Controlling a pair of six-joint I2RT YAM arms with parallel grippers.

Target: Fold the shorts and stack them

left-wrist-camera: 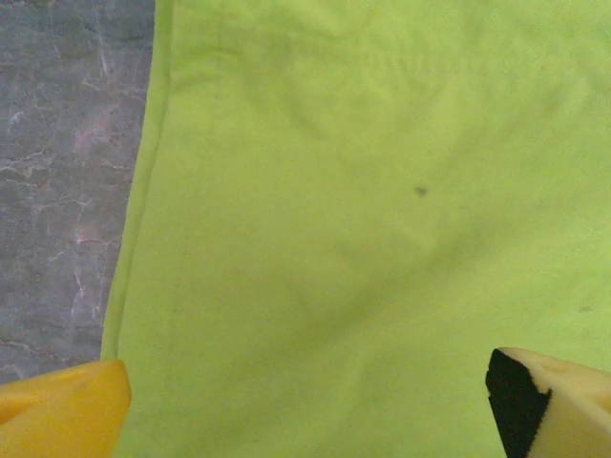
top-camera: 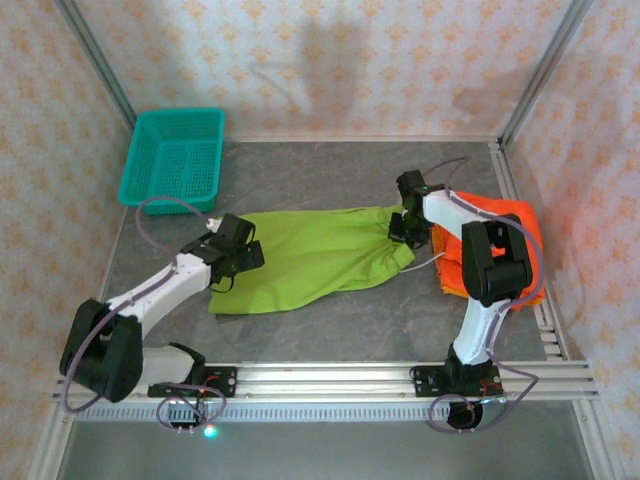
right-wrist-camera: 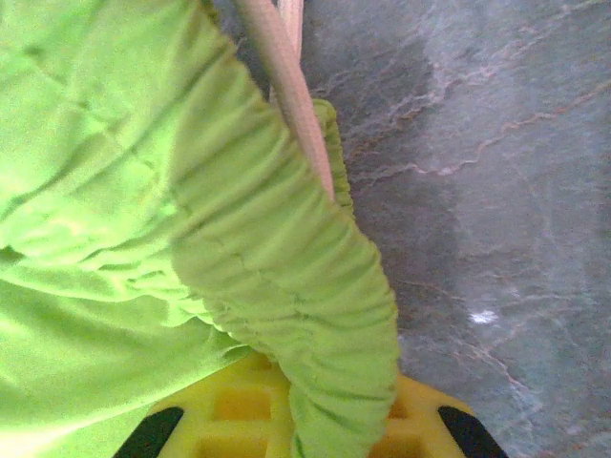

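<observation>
Bright, even, diffuse light. In the right wrist view a small white glare spot sits on the surface right of the right gripper, and the green shorts close to the lens blur. Ahead of the left gripper they look washed out.

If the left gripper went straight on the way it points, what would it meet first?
The lime green shorts: the open left gripper points at their flat cloth beside the hem. The gap to them is unclear.
</observation>
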